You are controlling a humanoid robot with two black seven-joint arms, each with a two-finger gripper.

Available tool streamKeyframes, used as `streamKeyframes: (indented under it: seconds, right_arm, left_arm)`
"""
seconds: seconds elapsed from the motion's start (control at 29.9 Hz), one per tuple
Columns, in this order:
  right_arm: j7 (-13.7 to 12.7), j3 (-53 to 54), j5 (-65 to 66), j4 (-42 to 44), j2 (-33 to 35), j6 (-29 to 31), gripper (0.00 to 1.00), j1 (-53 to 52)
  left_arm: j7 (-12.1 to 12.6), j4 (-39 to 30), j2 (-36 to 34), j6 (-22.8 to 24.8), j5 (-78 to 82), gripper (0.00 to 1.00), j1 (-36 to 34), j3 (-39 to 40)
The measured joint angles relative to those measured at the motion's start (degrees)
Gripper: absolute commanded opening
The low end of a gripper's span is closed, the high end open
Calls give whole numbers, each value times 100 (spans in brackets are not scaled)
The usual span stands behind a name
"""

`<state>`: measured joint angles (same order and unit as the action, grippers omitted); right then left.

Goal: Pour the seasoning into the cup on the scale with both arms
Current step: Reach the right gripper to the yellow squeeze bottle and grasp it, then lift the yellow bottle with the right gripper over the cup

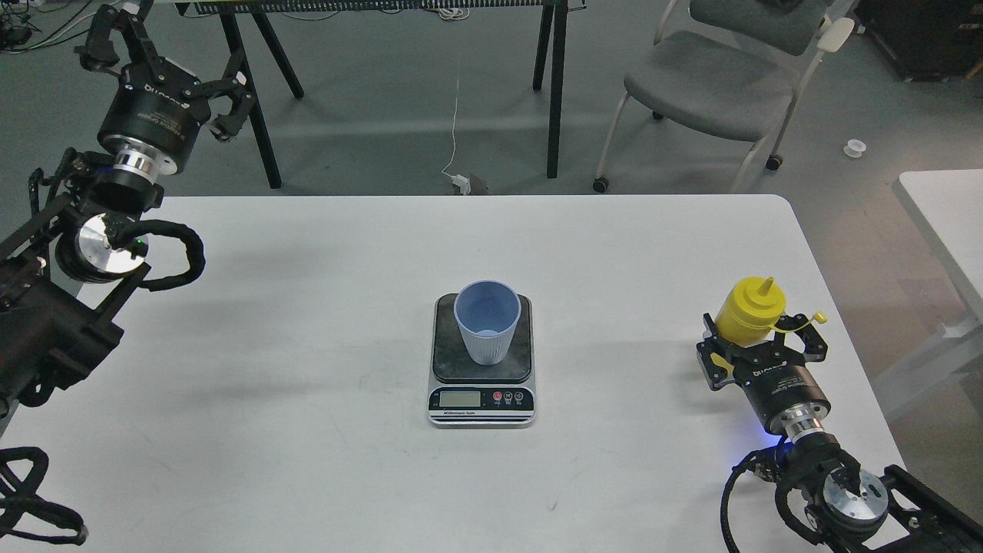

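The light blue ribbed cup (487, 322) stands upright on the dark platform of the scale (481, 399) at the table's middle. The yellow seasoning bottle (750, 311) is held near the right table edge, its small cap hanging on a tether to its right. My right gripper (762, 346) holds the bottle's lower body from the front; its jaws are on either side and hide the bottle's base. My left gripper (165, 69) is open and empty, raised high at the far left beyond the table's back edge.
The white table (307, 307) has a rounded back right corner. Behind it stand black trestle legs (261, 115) and a grey chair (714, 84). A second white table's edge (941, 207) is at the right.
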<state>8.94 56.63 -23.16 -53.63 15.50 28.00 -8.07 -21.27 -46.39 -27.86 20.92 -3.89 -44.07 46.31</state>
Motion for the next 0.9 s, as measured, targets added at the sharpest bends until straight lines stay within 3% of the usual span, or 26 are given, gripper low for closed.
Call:
streamKeyframes:
  seconds: [0.13,0.47,0.9]
  right_arm:
    - [3,42,137,14,65,0,52,-398]
    - [5,163,1470,-5,1069,0,52,-1829]
    - [9,-418,4343,-101,1108,0,43,-3706]
  left_arm:
    - [0,-8,-59,16,3,99,-5,4]
    - [-26,-8,-175,468,-169,99,581,274]
    - [-58,502,-136,711,-274,99,1319,384]
